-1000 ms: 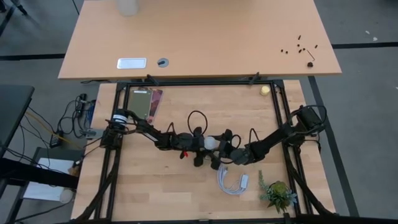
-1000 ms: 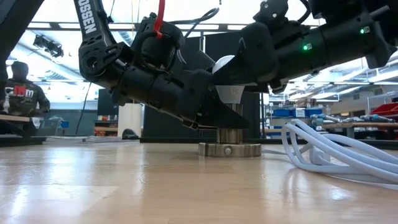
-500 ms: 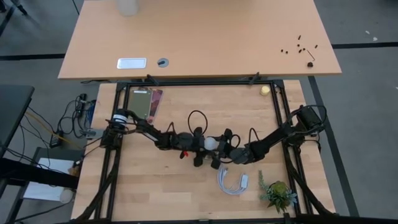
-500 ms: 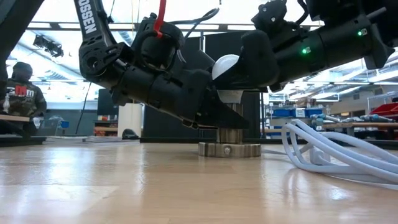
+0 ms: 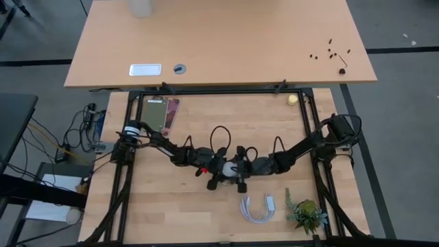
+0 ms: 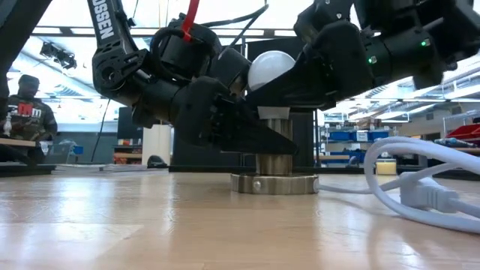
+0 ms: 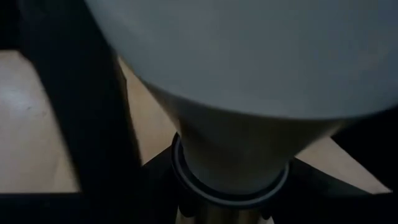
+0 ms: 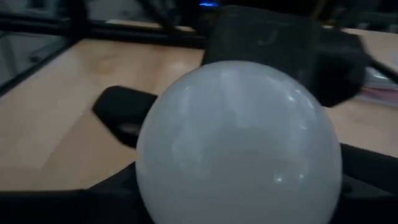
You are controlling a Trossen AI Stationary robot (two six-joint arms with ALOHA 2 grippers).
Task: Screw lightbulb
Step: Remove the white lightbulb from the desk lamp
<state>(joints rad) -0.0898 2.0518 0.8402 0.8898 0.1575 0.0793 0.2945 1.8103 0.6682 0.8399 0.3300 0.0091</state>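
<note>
The frosted-white lightbulb stands upright with its neck in the metal socket, whose round base disc rests on the wooden table near its middle. My left gripper comes from the table's left and is shut low on the socket's post. My right gripper comes from the table's right and is shut on the bulb's globe. The bulb fills the left wrist view and the right wrist view. The screw base is hidden in the socket. My left gripper holds the socket's upright post just under the bulb's neck, one dark finger on either side. It comes slanting down from the table's left. The socket stands on its base disc on the table. My right gripper pinches the bulb's round globe between its two fingers, one on each side. It comes roughly level from the table's right. The bulb is upright, its neck down in the socket.
A coiled white cable with plug lies on the table near the front, right of the socket. A small potted plant stands at the front right. A flat card lies at the far left. A person stands in the room behind.
My right gripper has gone toward the table's left with the bulb and has turned about its wrist. The socket with both grippers has slid a little toward the table's near edge. The white cable has shifted and now lies apart from the grippers.
</note>
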